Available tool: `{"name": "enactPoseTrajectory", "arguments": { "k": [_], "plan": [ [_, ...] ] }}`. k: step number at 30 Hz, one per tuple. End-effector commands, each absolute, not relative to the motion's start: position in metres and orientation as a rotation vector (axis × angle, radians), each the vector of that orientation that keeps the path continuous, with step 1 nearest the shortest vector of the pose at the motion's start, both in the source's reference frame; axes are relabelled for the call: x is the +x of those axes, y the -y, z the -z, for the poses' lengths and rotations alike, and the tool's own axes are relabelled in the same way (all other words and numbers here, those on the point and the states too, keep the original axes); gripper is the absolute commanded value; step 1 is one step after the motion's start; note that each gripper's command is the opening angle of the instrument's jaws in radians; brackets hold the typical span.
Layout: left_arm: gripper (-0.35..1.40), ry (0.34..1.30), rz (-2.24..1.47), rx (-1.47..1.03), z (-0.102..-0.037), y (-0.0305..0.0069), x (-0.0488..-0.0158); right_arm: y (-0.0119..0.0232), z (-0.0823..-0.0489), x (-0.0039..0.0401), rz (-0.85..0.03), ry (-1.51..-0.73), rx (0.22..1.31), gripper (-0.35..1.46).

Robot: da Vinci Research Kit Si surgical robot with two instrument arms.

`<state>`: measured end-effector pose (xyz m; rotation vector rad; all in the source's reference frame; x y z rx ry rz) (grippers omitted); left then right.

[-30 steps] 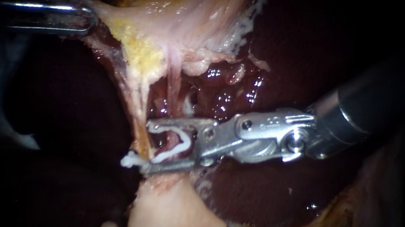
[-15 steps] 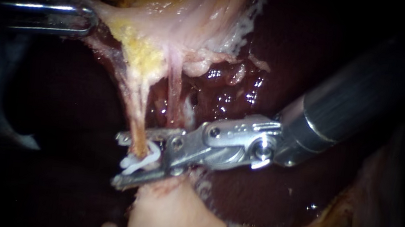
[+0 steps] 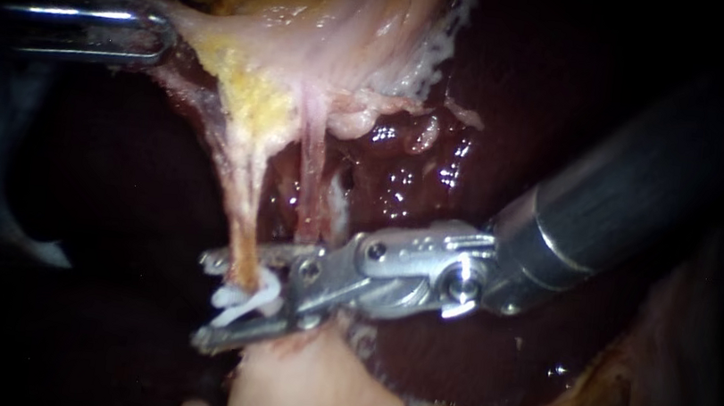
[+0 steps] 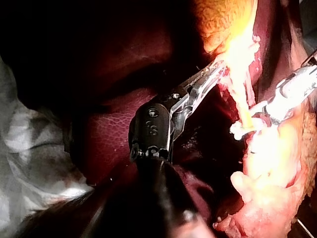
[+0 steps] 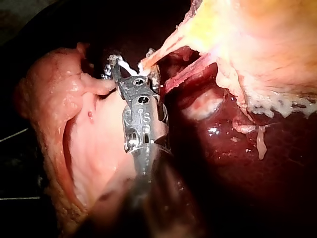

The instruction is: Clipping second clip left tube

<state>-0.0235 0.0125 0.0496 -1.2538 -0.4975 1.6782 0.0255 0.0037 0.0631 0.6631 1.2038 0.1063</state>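
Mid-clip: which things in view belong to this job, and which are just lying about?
In the job: right instrument, jaws still open around the white clip, left tube between them; left instrument, jaws shut on the yellowish tissue.
Just lying about: liver, right tube, pale lump, cloth.

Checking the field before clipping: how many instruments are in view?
2. The left instrument grips tissue at upper left; the right instrument holds a white clip around the left tube.

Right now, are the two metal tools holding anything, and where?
The right instrument holds a white clip in its jaws, around the left tube near its lower end. The left instrument grips the pale tissue by its edge.
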Motion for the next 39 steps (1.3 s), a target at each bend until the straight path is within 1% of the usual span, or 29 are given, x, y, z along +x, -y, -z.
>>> {"name": "enactPoseTrajectory", "arguments": {
  "k": [1, 5, 9, 13, 16, 20, 26, 28, 30, 34, 39],
  "plan": [
    [-0.35, 0.498, -1.678, -1.254, -0.0496, -0.0124, -0.0235, -0.0034, -0.0627, 0.0256, -0.105, -1.207, 0.668, 0.48],
    [-0.35, 0.498, -1.678, -1.254, -0.0496, -0.0125, -0.0235, -0.0022, -0.0613, 0.026, -0.086, -1.219, 0.687, 0.46],
    [-0.35, 0.498, -1.678, -1.254, -0.0496, -0.0124, -0.0235, -0.0017, -0.0608, 0.0262, -0.073, -1.225, 0.703, 0.44],
    [-0.35, 0.498, -1.678, -1.254, -0.0496, -0.0124, -0.0235, -0.0017, -0.0608, 0.0261, -0.078, -1.223, 0.706, 0.42],
    [-0.35, 0.498, -1.678, -1.254, -0.0496, -0.0124, -0.0235, -0.0018, -0.0609, 0.0261, -0.098, -1.217, 0.722, 0.35],
    [-0.35, 0.498, -1.678, -1.254, -0.0496, -0.0124, -0.0235, -0.0019, -0.061, 0.0261, -0.124, -1.212, 0.741, 0.22],
    [-0.35, 0.498, -1.678, -1.254, -0.0496, -0.0124, -0.0235, -0.0021, -0.0613, 0.0261, -0.138, -1.207, 0.743, -0.07],
    [-0.35, 0.498, -1.678, -1.254, -0.0496, -0.0125, -0.0235, -0.0022, -0.0614, 0.026, -0.159, -1.2, 0.756, -0.34],
    [-0.35, 0.498, -1.678, -1.254, -0.0496, -0.0125, -0.0235, -0.0023, -0.0615, 0.0259, -0.196, -1.188, 0.78, -0.35],
    [-0.35, 0.498, -1.678, -1.254, -0.0496, -0.0125, -0.0235, -0.0024, -0.0619, 0.026, -0.191, -1.151, 0.783, -0.35],
    [-0.35, 0.498, -1.678, -1.254, -0.0496, -0.0125, -0.0235, -0.0024, -0.0622, 0.0259, -0.192, -1.15, 0.779, -0.35]
  ]
}}
